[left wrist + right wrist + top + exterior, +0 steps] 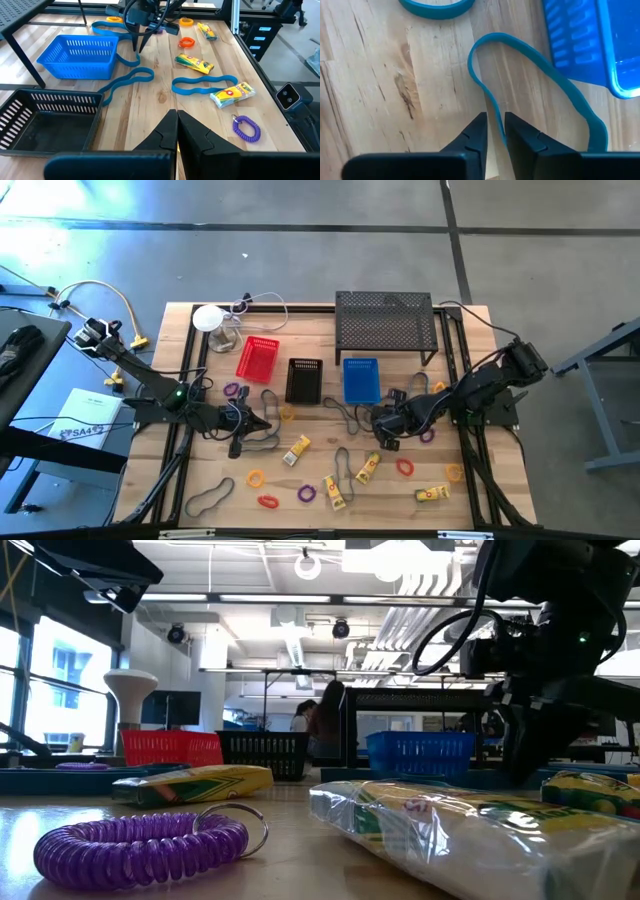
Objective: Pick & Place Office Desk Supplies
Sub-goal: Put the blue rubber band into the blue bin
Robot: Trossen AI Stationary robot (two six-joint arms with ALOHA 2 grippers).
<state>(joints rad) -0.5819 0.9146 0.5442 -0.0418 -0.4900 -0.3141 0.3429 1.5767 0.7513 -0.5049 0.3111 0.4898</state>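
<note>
1. Wooden planks made up the counter, which stood on a grey concrete floor; the low view looked past it into an open workroom where a person stood behind the baskets.
2. Scattered office supplies lay over the counter: yellow crayon-style packets, small coiled rings such as a purple one, and long teal rubber-band loops.
3. The right tool was down at the counter beside the blue plastic basket, its fingers nearly together around a strand of one teal loop that ran up between them.
4. The left tool hovered pressed together and empty near the black plastic basket, waiting.
5. Risk, as I judged it: the strand was thin and flat on the wood, so the fingers might close beside it or scrape the counter and miss.
6. Another risk: the loop's far end lay against the blue basket, so lifting could drag or snag there, and the stretchy band might spring free.
7. Writing: the packets carried printing too small to read; a booklet off the counter's left edge showed letters I could not make out with confidence.
</note>
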